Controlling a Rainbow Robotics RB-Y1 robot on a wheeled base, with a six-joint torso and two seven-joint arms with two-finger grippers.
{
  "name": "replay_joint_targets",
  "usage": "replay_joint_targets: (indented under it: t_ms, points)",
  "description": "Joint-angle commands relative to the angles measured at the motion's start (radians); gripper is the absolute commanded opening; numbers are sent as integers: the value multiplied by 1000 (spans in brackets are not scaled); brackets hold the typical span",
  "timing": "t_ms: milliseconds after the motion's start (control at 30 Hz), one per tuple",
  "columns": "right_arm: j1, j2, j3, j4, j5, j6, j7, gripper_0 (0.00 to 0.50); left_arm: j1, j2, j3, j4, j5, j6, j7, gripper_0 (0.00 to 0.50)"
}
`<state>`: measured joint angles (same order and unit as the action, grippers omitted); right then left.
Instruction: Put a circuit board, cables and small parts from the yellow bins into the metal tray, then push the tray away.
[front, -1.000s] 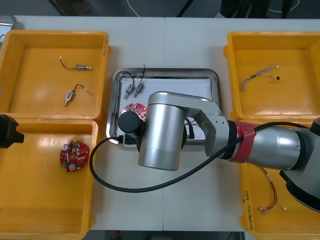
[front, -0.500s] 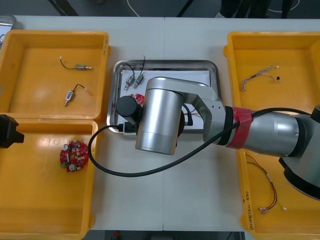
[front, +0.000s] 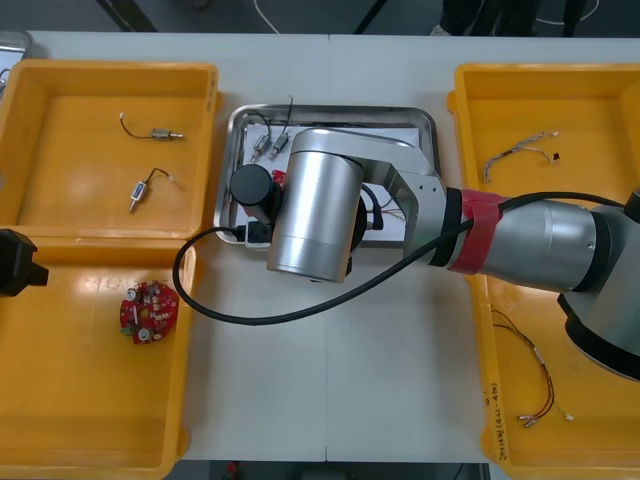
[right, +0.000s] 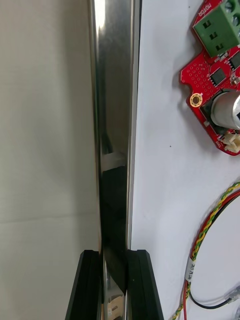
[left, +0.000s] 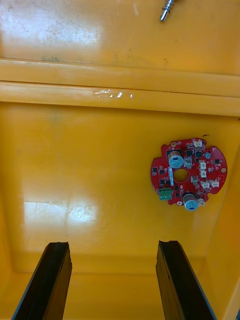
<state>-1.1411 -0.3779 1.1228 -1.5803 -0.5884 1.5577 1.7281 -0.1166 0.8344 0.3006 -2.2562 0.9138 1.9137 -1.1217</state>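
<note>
My right gripper (right: 114, 252) is shut on the near rim of the metal tray (right: 112, 125), which runs between its black fingers (right: 90, 280). Inside the tray, on its white floor, lie a round red circuit board (right: 215, 75) and a red and yellow cable (right: 207, 230). In the front view the right arm covers much of the tray (front: 432, 150); small metal parts (front: 270, 148) show at its far left corner. My left gripper (left: 112, 245) hangs open over the near left yellow bin (left: 75, 165), short of another red circuit board (left: 187, 172).
The far left bin (front: 110, 75) holds two small metal parts (front: 160, 133). A twisted cable (front: 515, 152) lies in the far right bin (front: 620, 120), and a red and yellow cable (front: 540, 385) in the near right bin (front: 490, 400). Bare table (front: 330, 380) lies in front of the tray.
The right arm has pushed the tray away, towards the table's far edge, its gripper staying on the rim. The left arm has not moved.
</note>
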Motion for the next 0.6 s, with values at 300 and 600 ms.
replay_joint_targets:
  t_ms: [300,600]
  points:
    - [-77,-15,17,45,-10,-56,68,0,17,43,31,-29,8,6,-105,500]
    - [-97,-10,17,92,-10,-93,73,0,17,43,31,-29,8,6,-105,500]
